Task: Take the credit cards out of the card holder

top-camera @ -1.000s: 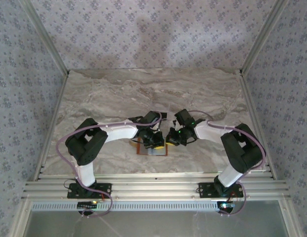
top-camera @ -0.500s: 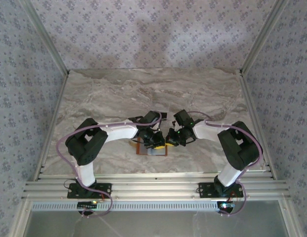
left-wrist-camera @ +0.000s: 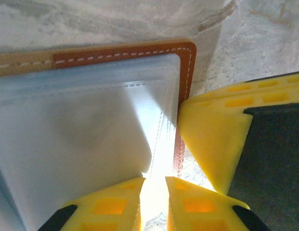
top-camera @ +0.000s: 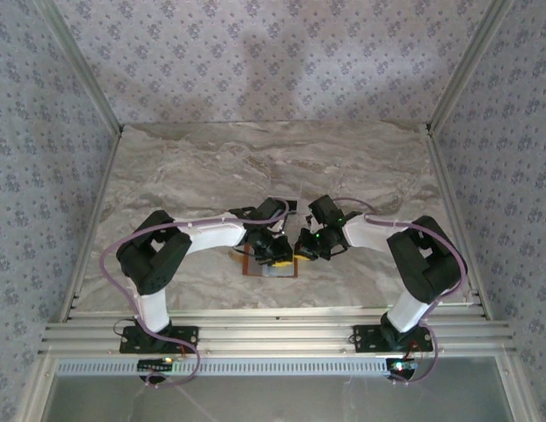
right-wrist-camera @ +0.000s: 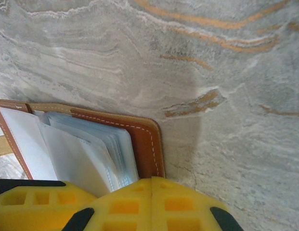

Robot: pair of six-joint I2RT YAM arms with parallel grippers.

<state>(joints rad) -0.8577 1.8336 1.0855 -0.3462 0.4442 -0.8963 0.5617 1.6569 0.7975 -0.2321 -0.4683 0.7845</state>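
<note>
Surface: a marble-patterned table (top-camera: 255,158), grey-beige with pale and orange veins, walled by patterned panels.

Card holder, position: the card holder (top-camera: 271,269) is laid open and flat on the table, close to the near edge and about midway along it, under the left gripper, with the right gripper at its right edge.

Card holder, outside: a tan-brown leather border (left-wrist-camera: 139,50) with light stitching is seen along the edges, and the corner is rounded (right-wrist-camera: 144,139).

Card holder, inside: the inner panel is pale grey-blue and framed by the brown border. Several thin pale leaves (right-wrist-camera: 113,154) are stacked inside it, fanned slightly at their free edge. Whether these are cards or sleeves cannot be told.

Left gripper: the left gripper (top-camera: 271,252) is set over the card holder. In the left wrist view (left-wrist-camera: 153,202) its yellow fingertips are nearly together, parted by a narrow bright slit at the corner of the pale panel. Whether anything is pinched in that slit cannot be told.

Right gripper: the right gripper (top-camera: 305,247) is placed at the right side of the card holder. In the right wrist view (right-wrist-camera: 151,197) its jaws are brought fully together, with the joined tips over the brown border. One of its yellow fingers (left-wrist-camera: 212,134) is seen touching that border just beside the left gripper.
</note>
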